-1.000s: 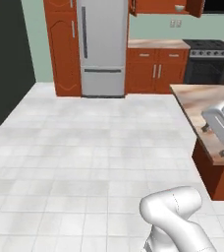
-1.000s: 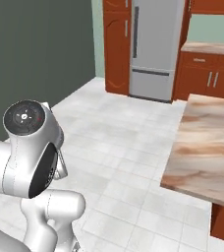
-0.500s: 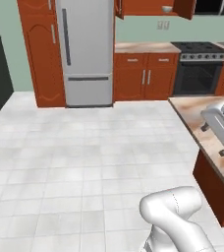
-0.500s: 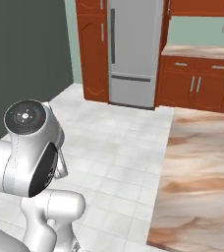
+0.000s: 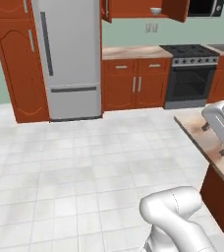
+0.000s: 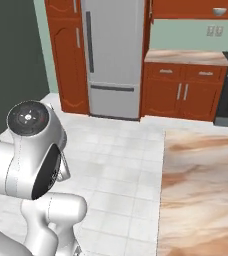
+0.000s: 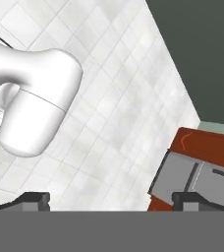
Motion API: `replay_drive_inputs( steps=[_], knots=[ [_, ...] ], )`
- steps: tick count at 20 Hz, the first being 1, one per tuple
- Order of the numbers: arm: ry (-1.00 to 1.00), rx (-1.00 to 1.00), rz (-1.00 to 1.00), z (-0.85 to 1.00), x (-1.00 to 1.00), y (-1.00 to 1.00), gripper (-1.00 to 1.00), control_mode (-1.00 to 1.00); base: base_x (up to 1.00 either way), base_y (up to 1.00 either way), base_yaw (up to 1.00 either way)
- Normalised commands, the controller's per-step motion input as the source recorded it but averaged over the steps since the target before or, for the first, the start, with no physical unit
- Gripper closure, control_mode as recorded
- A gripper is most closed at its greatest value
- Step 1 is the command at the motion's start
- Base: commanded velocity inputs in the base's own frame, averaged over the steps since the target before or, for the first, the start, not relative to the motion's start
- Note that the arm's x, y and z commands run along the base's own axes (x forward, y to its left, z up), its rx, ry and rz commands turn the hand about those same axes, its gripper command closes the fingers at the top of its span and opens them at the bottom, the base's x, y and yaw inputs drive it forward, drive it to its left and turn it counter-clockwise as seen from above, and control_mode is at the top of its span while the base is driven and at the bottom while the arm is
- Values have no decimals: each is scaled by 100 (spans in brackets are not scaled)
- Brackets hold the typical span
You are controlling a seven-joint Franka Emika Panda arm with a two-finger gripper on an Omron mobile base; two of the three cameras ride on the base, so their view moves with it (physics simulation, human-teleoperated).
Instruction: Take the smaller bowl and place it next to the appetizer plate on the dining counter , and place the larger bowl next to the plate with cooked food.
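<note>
**Robot base swings toward the open wall cabinet where a bowl sits**

A small pale bowl sits on a shelf inside an open upper cabinet, high on the far wall above a run of red-brown base cabinets; it also shows in the right base view. It is too small to tell whether this is the smaller or the larger bowl, and no second bowl can be made out.

Compared with a second ago, the whole scene has slid across both base views: the steel fridge has moved from the middle toward the left, and the black stove and the wall counter have come into fuller view. That is the base turning, not the furniture moving. The likely meaning is that the robot is driving to face the cabinet, so the task is at its start, with neither bowl picked up.

The dining counter, beige veined with brown, fills the lower right of the right base view; its near edge also shows in the left base view. No plates are visible on the part shown.

The pincer is spread wide and holds nothing, its dark tips pointing down at the white floor tiles.
</note>
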Motion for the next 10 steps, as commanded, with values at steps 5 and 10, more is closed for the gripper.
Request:
replay_drive_inputs(
  steps=[5,10],
  knots=[
    [0,0,0,0,0,0,-100,100,100,53,-26],
    [0,0,0,0,0,0,-100,100,100,53,-25]
  ],
)
